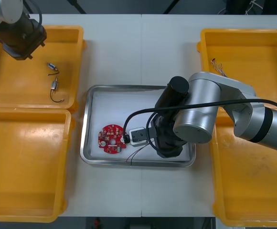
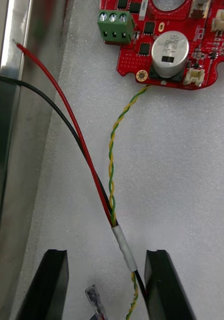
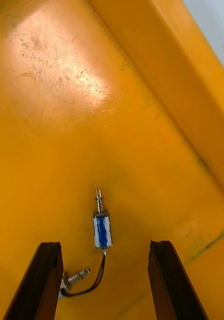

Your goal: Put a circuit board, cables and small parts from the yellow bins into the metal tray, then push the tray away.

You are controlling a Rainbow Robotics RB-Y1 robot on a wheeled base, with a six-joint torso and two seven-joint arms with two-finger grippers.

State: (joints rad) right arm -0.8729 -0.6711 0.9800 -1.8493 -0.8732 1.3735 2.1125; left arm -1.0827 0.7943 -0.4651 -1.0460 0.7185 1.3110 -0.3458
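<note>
A round red circuit board (image 1: 111,139) (image 2: 172,40) lies inside the metal tray (image 1: 91,119). My right gripper (image 1: 169,151) (image 2: 105,285) hovers low over the tray, open, with a bundle of red, black and yellow-green twisted cables (image 2: 112,190) lying on the tray floor between its fingers, running toward the board. My left gripper (image 1: 21,45) (image 3: 104,285) hangs over the far left yellow bin (image 1: 76,38), open. Two small metal parts (image 1: 52,66) (image 3: 101,227) with black leads lie on that bin's floor, one between the fingers, the second (image 3: 74,277) by one fingertip.
A near left yellow bin (image 1: 28,210) and two right yellow bins (image 1: 246,40) flank the tray. A few thin cables (image 1: 218,68) lie in the far right bin. The tray's shiny wall (image 2: 16,150) runs beside the red and black wire ends.
</note>
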